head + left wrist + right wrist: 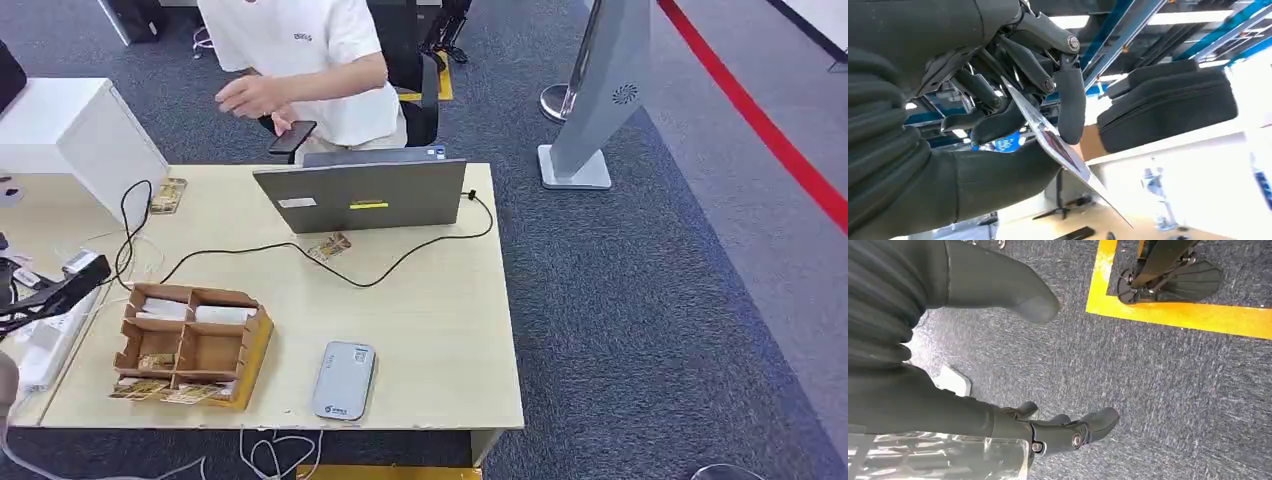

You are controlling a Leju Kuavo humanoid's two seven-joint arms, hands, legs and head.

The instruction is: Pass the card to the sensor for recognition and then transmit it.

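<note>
In the left wrist view my left hand (1013, 95) pinches a thin printed card (1064, 152) between the thumb and the dark fingers; the card sticks out edge-on past the fingertips. A grey flat card sensor (343, 381) lies near the table's front edge. Left of it stands a cardboard sorting box (254, 330) with more cards in its front compartments. Two loose cards lie on the table, one (330, 246) in front of the laptop and another (167, 195) at the back left. My right hand (948, 410) hangs over grey carpet, fingers apart, holding nothing.
An open grey laptop (360, 195) stands at the table's far edge, a black cable (400, 262) looping in front of it. Behind it sits a person in a white shirt (310, 50) holding a phone (292, 136). A white cabinet (80, 130) stands left, a grey pedestal (600, 100) right.
</note>
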